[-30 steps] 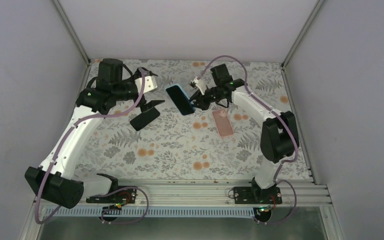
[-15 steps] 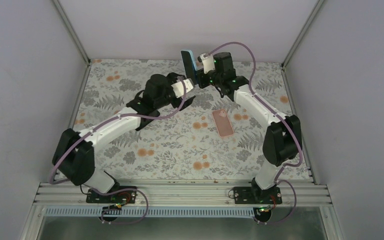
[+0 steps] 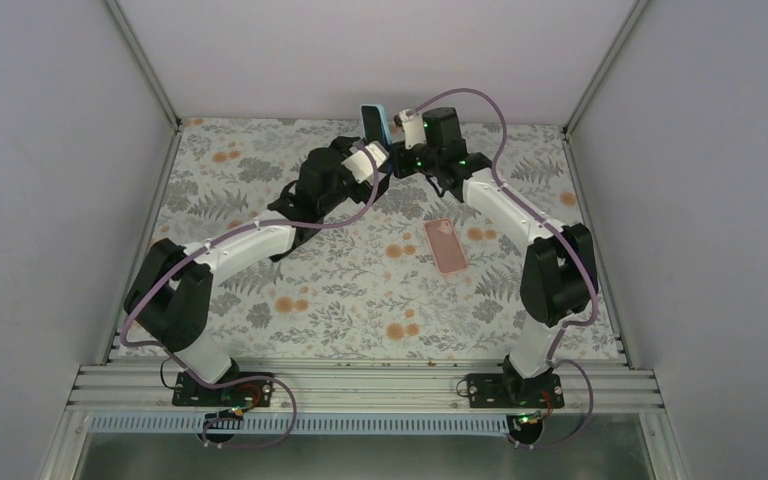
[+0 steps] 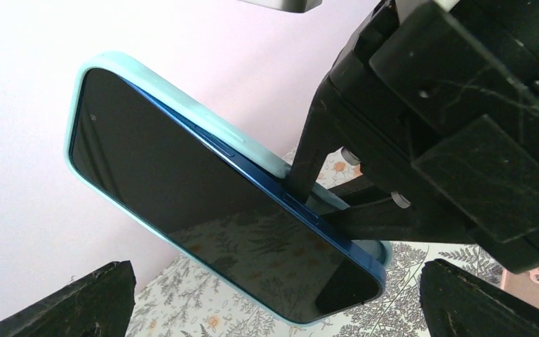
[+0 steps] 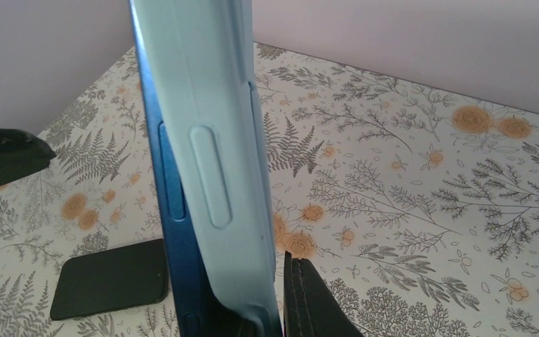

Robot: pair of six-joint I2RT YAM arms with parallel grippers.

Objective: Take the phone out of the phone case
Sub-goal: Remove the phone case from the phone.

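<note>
Top view: right gripper (image 3: 394,150) is clamping the low end of the phone's case and holding it upright in the air, far middle, near the back wall. The phone is sitting inside a light blue case (image 3: 380,120). Left gripper (image 3: 378,158) is reaching in from the left, just beside the phone. A pink case (image 3: 447,246) is lying flat on the table (image 3: 360,290), right of centre. A black slab (image 3: 278,247) is lying on the left, partly hidden by the left arm.

Left wrist view: left fingers (image 4: 77,302) are standing wide apart, with the phone's dark screen (image 4: 203,225) facing the camera between them. Cannot tell if they are touching it. The right gripper's fingers (image 4: 309,158) are pinching the case at its right end, one finger wedged between case and phone.

Right wrist view: phone and case are showing edge-on and upright, the blue phone edge (image 5: 165,196) sitting left of the case side (image 5: 210,140). A right finger (image 5: 312,302) is pressing against the case at the bottom. The black slab is lying flat near left.
</note>
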